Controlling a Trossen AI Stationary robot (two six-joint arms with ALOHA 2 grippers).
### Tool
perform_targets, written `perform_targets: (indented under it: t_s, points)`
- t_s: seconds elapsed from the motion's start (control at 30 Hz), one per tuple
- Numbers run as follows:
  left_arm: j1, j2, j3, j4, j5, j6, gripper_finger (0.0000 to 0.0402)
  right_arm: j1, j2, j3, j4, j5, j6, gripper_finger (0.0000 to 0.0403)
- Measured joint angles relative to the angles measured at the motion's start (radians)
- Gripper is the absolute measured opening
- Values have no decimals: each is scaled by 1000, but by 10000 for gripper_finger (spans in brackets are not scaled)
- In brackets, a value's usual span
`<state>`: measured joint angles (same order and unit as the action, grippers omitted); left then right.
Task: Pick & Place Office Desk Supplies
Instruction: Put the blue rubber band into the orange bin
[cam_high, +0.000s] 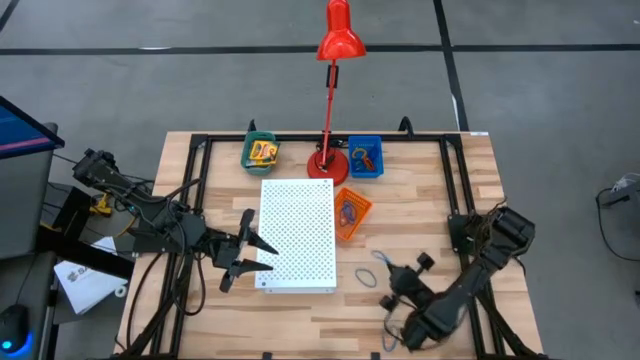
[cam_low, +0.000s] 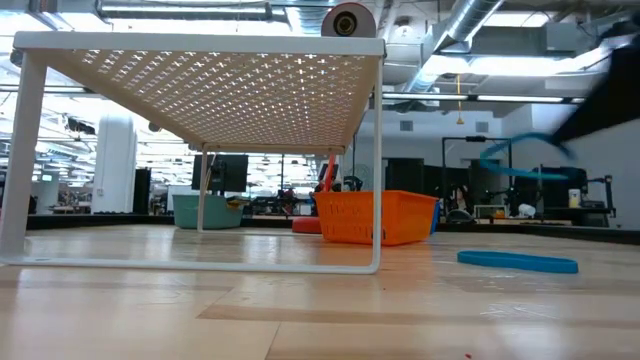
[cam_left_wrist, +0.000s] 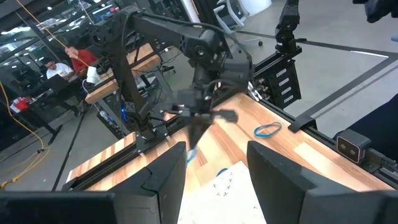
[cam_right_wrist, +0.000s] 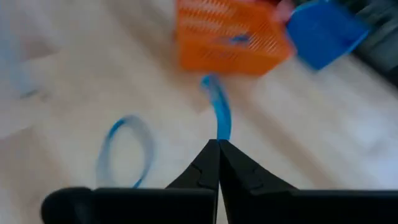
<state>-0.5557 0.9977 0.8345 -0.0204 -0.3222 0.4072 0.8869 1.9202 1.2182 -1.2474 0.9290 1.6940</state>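
The right wrist view shows the right gripper (cam_right_wrist: 218, 144) clamped on a blue loop (cam_right_wrist: 219, 111); the high view blurs this. A second blue loop (cam_high: 366, 277) lies on the worktop (cam_high: 420, 210). The left gripper (cam_high: 243, 252) hovers spread apart.

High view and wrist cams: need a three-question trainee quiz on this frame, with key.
1. Pick one: the right gripper is shut on a) a blue loop, b) a printed box, c) the lamp.
2. True or false: the left gripper is shut on a grey loop.
3. Fill in: the bin nearest the white perforated board is coloured ____.
Key: 1 a; 2 false, it is open and holds nothing; 3 orange, the orange bin.
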Motion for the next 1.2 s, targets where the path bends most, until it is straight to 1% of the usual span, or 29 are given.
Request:
perform_targets:
  t_s: [0.13, 0.37, 0.47, 0.6, 0.83, 0.9, 1.03, 1.2]
  points:
    - [0, 0, 0, 0, 0, 0, 163, -75, 0, 0, -71, 64, -70, 0]
    - [0, 0, 0, 0, 1, 0, 163, -227, 0, 0, -72, 220, -302, 0]
    - [0, 0, 0, -1, 1, 4, 163, -290, -1, 0, -45, 280, -405, 0]
    - [0, 0, 0, -4, 2, 5, 163, -366, -1, 0, 39, 332, -583, 0]
    - [0, 0, 0, -8, 5, 6, 163, -470, -1, 0, 229, 341, -897, 0]
    - [0, 0, 0, -8, 5, 6, 163, -484, -1, 0, 296, 309, -972, 0]
    - [0, 0, 0, -8, 4, 6, 163, -485, -1, 0, 420, 212, -1105, 0]
    - [0, 0, 0, -10, 4, 6, 163, -488, -1, 0, 497, 167, -1192, 0]
